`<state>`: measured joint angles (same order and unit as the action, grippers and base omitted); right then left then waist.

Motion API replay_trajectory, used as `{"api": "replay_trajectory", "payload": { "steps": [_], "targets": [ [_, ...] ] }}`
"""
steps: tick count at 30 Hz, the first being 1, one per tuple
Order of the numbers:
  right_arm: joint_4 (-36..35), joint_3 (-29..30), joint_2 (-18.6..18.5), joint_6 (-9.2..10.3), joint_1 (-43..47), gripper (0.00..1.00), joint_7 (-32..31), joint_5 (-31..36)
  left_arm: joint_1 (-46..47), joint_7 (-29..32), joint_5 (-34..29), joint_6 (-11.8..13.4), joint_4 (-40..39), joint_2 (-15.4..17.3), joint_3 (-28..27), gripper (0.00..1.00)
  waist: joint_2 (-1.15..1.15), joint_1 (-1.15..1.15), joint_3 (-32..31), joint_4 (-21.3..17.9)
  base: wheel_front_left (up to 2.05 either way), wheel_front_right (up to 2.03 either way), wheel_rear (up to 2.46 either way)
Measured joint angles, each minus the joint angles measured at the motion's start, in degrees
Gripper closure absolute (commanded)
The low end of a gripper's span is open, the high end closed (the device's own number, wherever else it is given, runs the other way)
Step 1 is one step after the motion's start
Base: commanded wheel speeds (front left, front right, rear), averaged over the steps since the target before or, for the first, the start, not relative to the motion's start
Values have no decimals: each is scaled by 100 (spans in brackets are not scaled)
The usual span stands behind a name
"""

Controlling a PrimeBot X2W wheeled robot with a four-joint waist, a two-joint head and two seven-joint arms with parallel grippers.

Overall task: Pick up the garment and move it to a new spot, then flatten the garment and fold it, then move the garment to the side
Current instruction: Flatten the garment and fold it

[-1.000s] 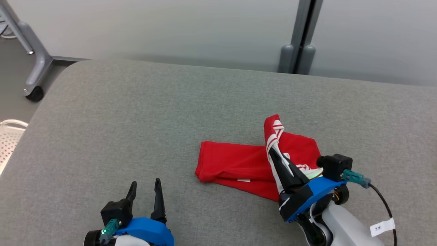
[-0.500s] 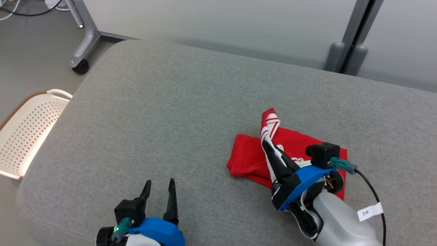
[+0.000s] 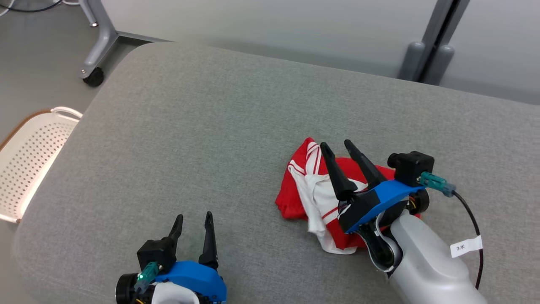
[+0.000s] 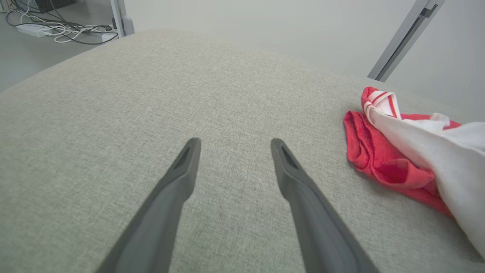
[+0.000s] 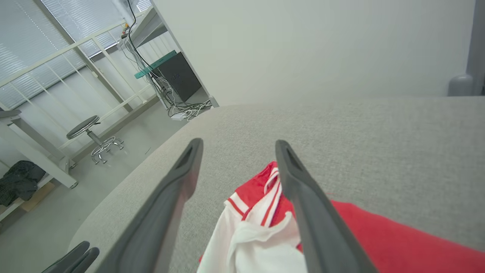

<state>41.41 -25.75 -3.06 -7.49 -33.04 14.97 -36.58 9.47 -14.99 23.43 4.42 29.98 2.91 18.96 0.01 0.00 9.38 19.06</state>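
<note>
Garment lies crumpled directly beneath the spread right tool.

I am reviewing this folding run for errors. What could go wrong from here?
1. The garment lies bunched, layers mixed, under the open right pincer; a grasp may catch several layers and hinder flattening.
2. The left pincer hangs open over bare cushion, apart from it; a one-arm pull may only drag it.
</note>
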Motion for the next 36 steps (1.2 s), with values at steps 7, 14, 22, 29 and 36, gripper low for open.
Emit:
{"api": "replay_trajectory", "payload": {
  "steps": [7,14,22,29,36],
  "targets": [
    [-431,916,-108,0,355,0,1,622,14,0,-109,13,-96,2,-211,0,0,0,-60,-492,0,0,0],
    [-732,1941,-210,0,873,0,2,1322,23,0,-263,27,-144,-2,-479,0,0,0,-139,-1047,0,0,0],
    [-744,2469,-130,0,1446,0,1,1791,-139,0,-388,34,-194,-4,-883,0,0,0,-332,-1536,0,0,0],
    [-666,2610,-65,0,1844,0,1,2087,-407,0,-497,-41,-201,-2,-1092,0,0,0,-643,-1717,0,0,0],
    [-615,2676,-4,0,2109,0,1,2245,-679,0,-604,-126,-188,0,-1193,0,-2,-1,-934,-1779,0,0,0]
  ]
}}
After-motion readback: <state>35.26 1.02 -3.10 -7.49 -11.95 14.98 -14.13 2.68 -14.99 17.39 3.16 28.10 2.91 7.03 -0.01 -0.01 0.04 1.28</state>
